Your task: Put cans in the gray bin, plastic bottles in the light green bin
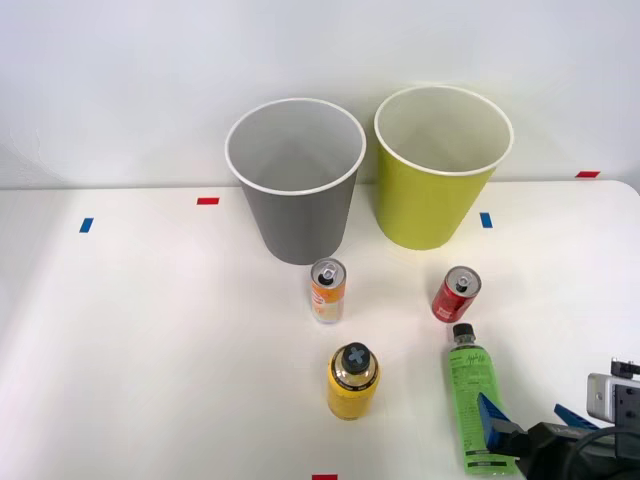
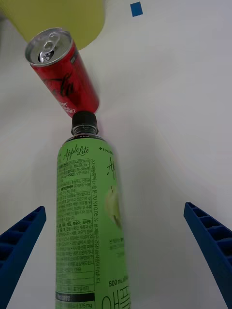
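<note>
The plastic bottle (image 1: pixel 472 388) (image 2: pixel 89 217) lies flat on the white table, its green label up and its black cap (image 2: pixel 84 123) pointing at the bins. My right gripper (image 1: pixel 530 420) (image 2: pixel 116 256) is open and low at the bottle's base end. The bottle lies below the blue fingers (image 2: pixel 21 246), closer to one of them and gripped by neither. A red can (image 1: pixel 456 294) (image 2: pixel 63 72) stands just beyond the cap. The orange-and-white can (image 1: pixel 328 290) stands upright in front of the gray bin (image 1: pixel 295 190). Beside that stands the light green bin (image 1: pixel 440 175) (image 2: pixel 63 17).
A yellow container (image 1: pixel 353 380) with a dark cap stands left of the bottle, near the front of the table (image 1: pixel 150 350). Small blue tape marks (image 1: pixel 486 220) and red tape marks (image 1: pixel 207 201) are stuck on the table. Both bins sit at the back against a white wall.
</note>
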